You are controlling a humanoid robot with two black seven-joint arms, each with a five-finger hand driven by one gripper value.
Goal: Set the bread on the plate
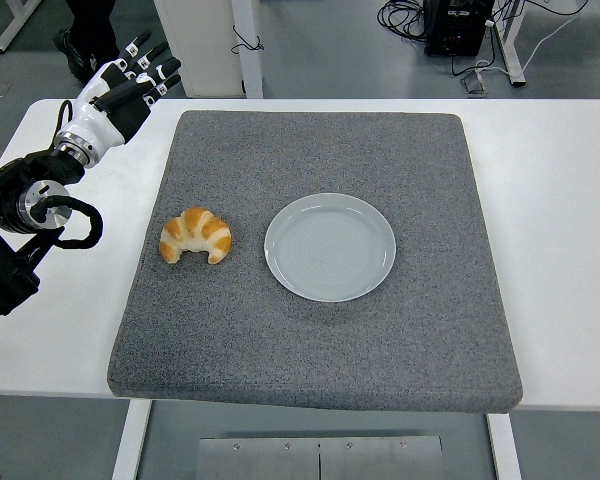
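bread (196, 235), a golden croissant, lies on the grey mat (320, 330), both tips pointing toward the table's near edge. it sits well nearer the camera than the left hand (120, 92) and a little to the hand's right; nothing touches it. plate (330, 246), pale and round, rests on the mat just beside the croissant, on the side away from the hand, a narrow strip of mat between them. left hand: white palm shell, black fingers (148, 68) stretched out and slightly spread, holding nothing, raised over the far-left corner of the white table (570, 220), just off the mat's far-left corner. black forearm runs back from it to the picture's left edge. a person's dark legs and shoe (84, 30) show on the floor beyond the hand.
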